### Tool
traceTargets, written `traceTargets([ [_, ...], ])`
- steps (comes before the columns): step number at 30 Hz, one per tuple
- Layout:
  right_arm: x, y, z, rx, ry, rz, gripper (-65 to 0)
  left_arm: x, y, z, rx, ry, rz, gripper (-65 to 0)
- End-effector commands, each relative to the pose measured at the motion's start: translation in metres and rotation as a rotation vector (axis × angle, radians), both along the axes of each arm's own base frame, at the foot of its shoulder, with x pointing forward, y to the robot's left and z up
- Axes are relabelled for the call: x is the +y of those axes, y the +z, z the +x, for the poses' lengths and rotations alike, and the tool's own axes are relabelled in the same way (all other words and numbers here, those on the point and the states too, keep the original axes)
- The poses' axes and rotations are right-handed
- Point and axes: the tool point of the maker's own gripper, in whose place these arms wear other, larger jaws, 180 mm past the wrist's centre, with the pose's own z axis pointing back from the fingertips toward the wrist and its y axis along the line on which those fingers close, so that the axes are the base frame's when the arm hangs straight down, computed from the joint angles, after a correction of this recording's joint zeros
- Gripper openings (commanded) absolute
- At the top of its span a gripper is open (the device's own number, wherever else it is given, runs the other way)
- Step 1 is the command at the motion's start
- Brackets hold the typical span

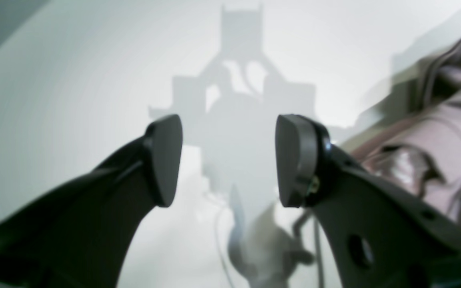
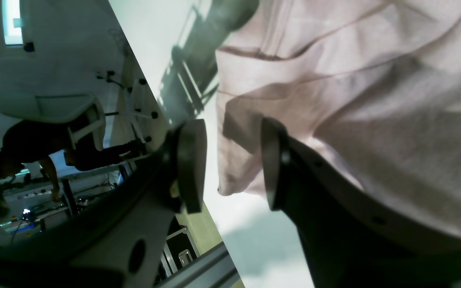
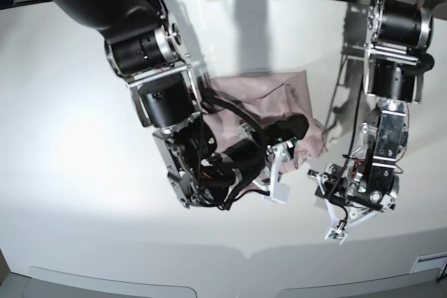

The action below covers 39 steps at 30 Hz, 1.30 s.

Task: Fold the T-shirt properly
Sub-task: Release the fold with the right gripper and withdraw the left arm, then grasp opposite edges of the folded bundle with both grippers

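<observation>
The mauve-pink T-shirt (image 3: 265, 99) lies bunched in a small rumpled pile on the white table (image 3: 77, 151). My right gripper (image 3: 293, 137) is at the pile's near right edge. In the right wrist view the right gripper (image 2: 232, 164) is open, with a corner of the shirt (image 2: 334, 80) showing in the gap between its dark pads (image 2: 192, 164); I cannot tell whether the pads touch it. My left gripper (image 3: 316, 178) hovers just right of the pile. In the left wrist view the left gripper (image 1: 228, 160) is open and empty over bare table, with the shirt (image 1: 438, 136) blurred at its right.
The right arm's bulky joints (image 3: 157, 99) cover the shirt's left part. The left arm (image 3: 391, 68) stands at the right. An aluminium rail (image 2: 202, 268) runs along the table's edge in the right wrist view, with a chair (image 2: 50, 106) and lab clutter beyond it.
</observation>
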Motion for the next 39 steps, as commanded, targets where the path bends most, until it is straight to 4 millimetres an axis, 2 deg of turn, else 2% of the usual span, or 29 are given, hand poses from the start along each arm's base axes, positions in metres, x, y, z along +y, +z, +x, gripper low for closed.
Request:
traceTargets([
  [1, 0.007, 0.023, 0.016, -0.057, 0.004, 0.035, -41.4, 0.012, 0.026, 0.017, -0.072, 0.012, 0.028, -30.0],
  [3, 0.004, 0.021, 0.019, -0.071, 0.007, 0.008, -41.4, 0.025, 0.034, 0.020, -0.079, 0.028, 0.052, -30.0],
  [7, -0.003, 0.015, 0.049, -0.203, -0.074, -0.069, -41.4, 0.057, 0.058, 0.029, -0.122, 0.141, 0.077, -30.0],
  [9, -0.009, 0.011, 0.063, -0.271, -0.103, -0.118, -41.4, 0.065, 0.071, 0.035, -0.153, 0.176, 0.076, -30.0],
  [13, -0.024, 0.008, 0.088, -0.380, -0.169, -0.163, -41.4, 0.065, 0.088, 0.045, -0.187, 0.178, 0.050, -30.0],
  [17, -0.045, 0.002, 0.094, -0.387, -0.190, -0.201, -41.4, 0.065, 0.113, 0.058, -0.246, 0.176, 0.043, -30.0],
  [21, -0.058, 0.004, 0.106, -0.420, -0.240, -0.188, -41.4, 0.079, 0.139, 0.066, -0.291, 0.220, 0.042, -30.0],
  [24, -0.069, 0.007, 0.116, -0.448, -0.279, -0.178, -41.4, 0.073, 0.133, 0.063, -0.256, 0.214, -0.026, -30.0],
  [27, -0.077, 0.011, 0.123, -0.458, -0.304, -0.176, -41.4, 0.061, 0.112, 0.053, -0.184, 0.200, -0.103, -30.0],
  [31, -0.085, 0.032, 0.144, -0.489, -0.404, -0.104, -41.4, 0.043, 0.089, 0.040, -0.130, 0.161, -0.199, -30.0],
  [35, -0.100, 0.051, 0.162, -0.493, -0.511, -0.043, -41.4, 0.030, 0.089, 0.027, -0.157, 0.118, -0.198, -30.0],
  [37, -0.108, 0.049, 0.165, -0.499, -0.526, -0.066, -41.4, 0.022, 0.088, 0.016, -0.166, 0.091, -0.200, -30.0],
  [39, -0.114, 0.042, 0.164, -0.514, -0.511, -0.120, -41.4, 0.007, 0.077, -0.001, -0.152, 0.056, -0.232, -30.0],
])
